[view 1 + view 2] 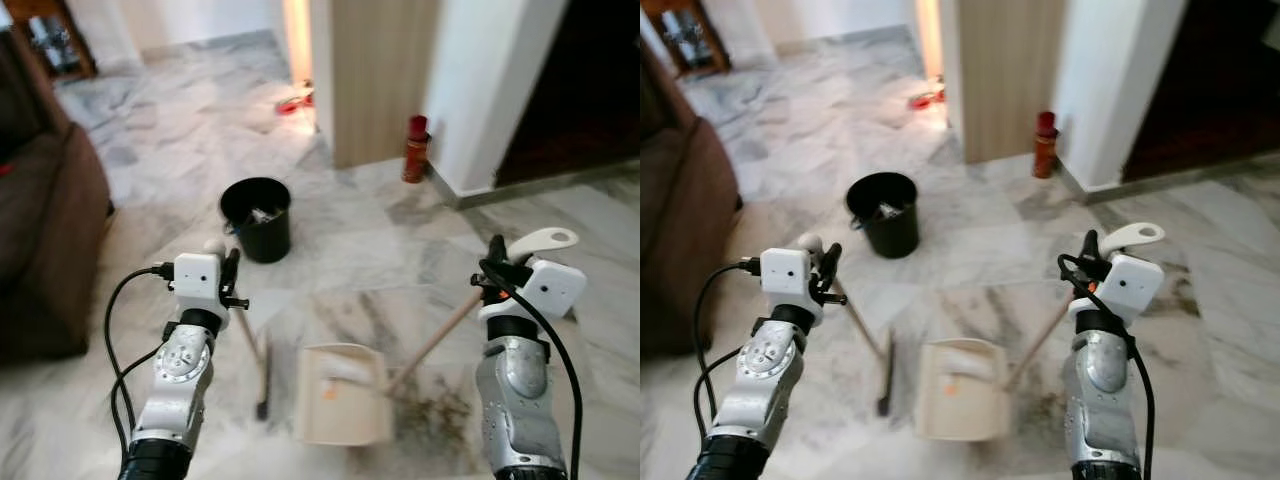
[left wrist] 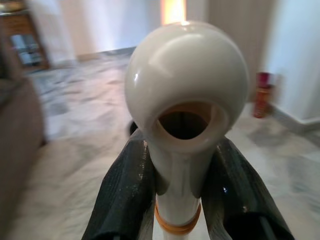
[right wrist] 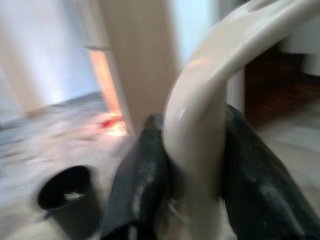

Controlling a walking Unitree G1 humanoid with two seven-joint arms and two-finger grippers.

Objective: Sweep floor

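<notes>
Holding the broom (image 1: 255, 360) by its round white top, the left gripper (image 2: 182, 165) is pinching the handle tight. The right gripper (image 3: 195, 165) is pinching the dustpan's (image 1: 342, 392) looped handle. The pan is sitting on the floor between the arms, at about 6 o'clock from the black bucket (image 1: 257, 217). The broom's stick is slanting down from the left gripper toward 5 o'clock, its bristles just beside the pan's left edge. Dirt (image 1: 435, 412) is lying at the pan's 3 o'clock, nearer the right arm.

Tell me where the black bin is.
The black bin stands on the marble floor ahead of the left gripper, beyond the dustpan, right of the brown sofa.
</notes>
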